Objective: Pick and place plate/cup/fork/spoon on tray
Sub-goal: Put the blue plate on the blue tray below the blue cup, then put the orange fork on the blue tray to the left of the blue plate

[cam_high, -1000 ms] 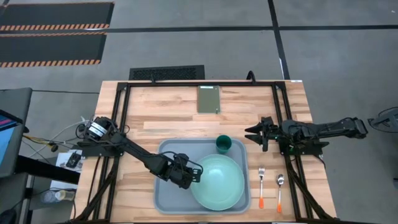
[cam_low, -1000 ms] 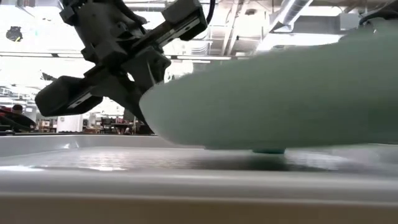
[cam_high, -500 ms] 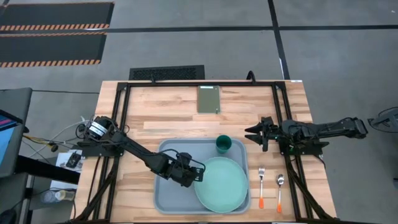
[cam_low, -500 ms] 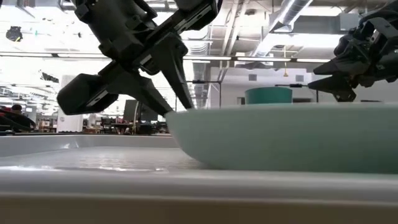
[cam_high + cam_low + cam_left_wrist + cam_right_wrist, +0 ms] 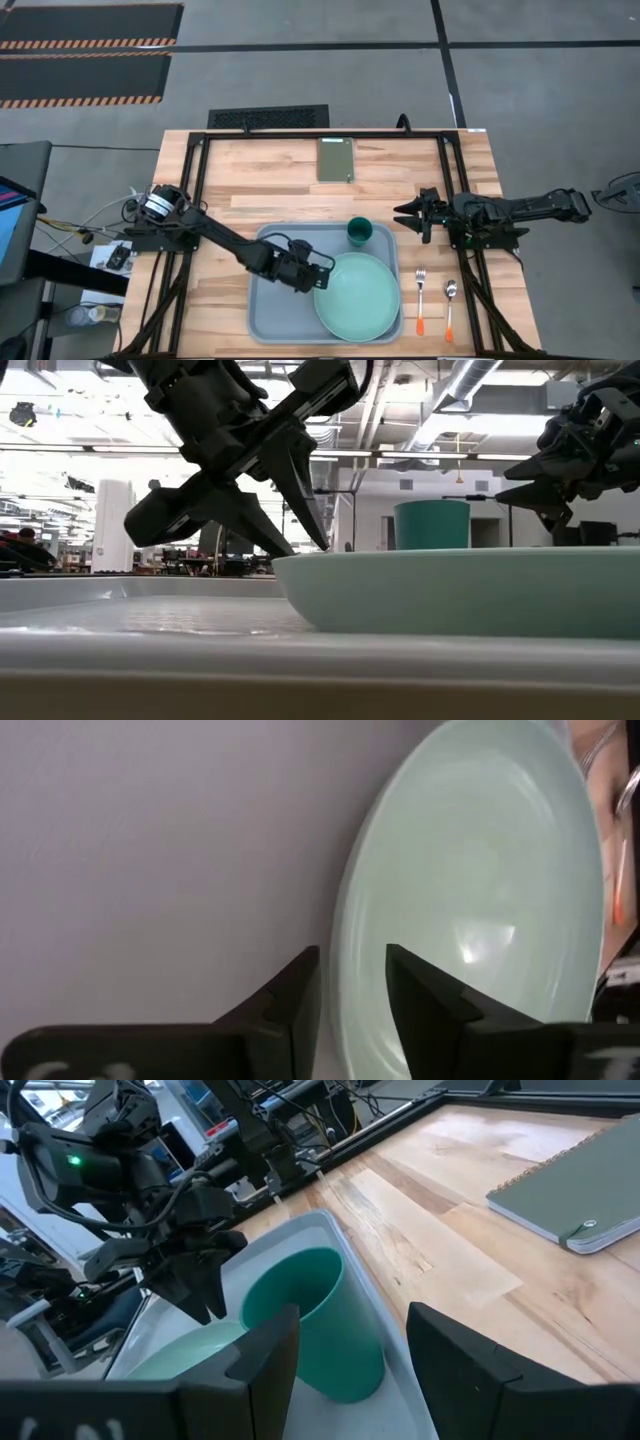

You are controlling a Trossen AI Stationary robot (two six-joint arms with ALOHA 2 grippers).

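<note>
The plate [image 5: 357, 297] lies flat in the tray [image 5: 268, 318], the left gripper [image 5: 318, 270] at its rim with fingers [image 5: 425, 1005] parted, grasping nothing, the right gripper [image 5: 410, 215] likewise released.

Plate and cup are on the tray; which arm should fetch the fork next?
Right. The right gripper hovers open near the cup, away from the fork, which lies right of the tray; the left gripper sits at the plate rim.
</note>
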